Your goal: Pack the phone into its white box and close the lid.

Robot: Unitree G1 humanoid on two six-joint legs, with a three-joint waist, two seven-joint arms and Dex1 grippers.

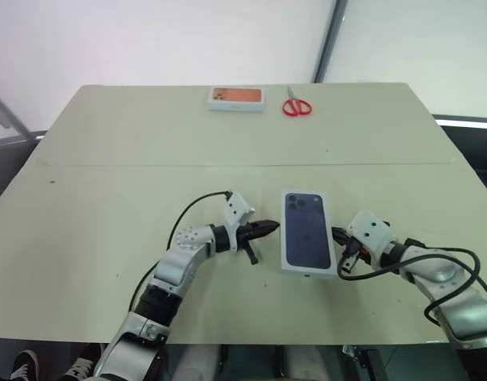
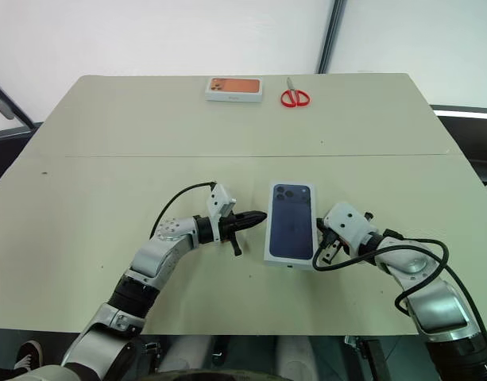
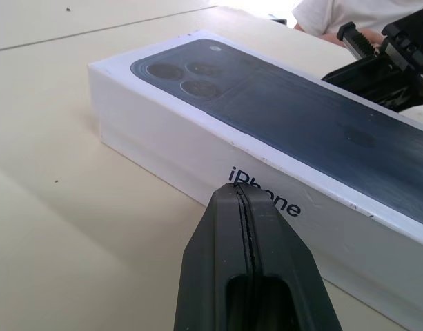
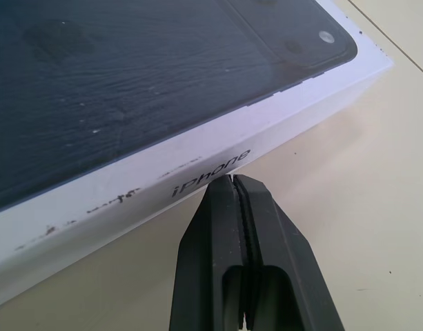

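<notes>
The pale table (image 1: 108,135) carries everything. Near the middle of its near edge lies the white box (image 1: 307,233) with the lid (image 1: 307,228) seated on it, dark phone picture facing up, so the phone itself is hidden and cannot be confirmed inside.

The left arm reaches in from the near edge, bent at the elbow, its forearm running level toward the box's left long side. The right arm comes in from the near right corner, forearm angled inward and slightly down toward the box's right long side, cable looping over it.

The left gripper (image 1: 268,228) has its two black fingers pressed together with nothing between them; the tip sits just beside the box's left wall, and whether it touches cannot be told. The right gripper (image 2: 322,236) is likewise closed and empty, its tip right at the lettered right wall of the box, close to touching.

At the far edge, well apart from the arms, rest a small white box with an orange picture (image 1: 236,98) and, just beside it, red scissors (image 1: 295,105).
</notes>
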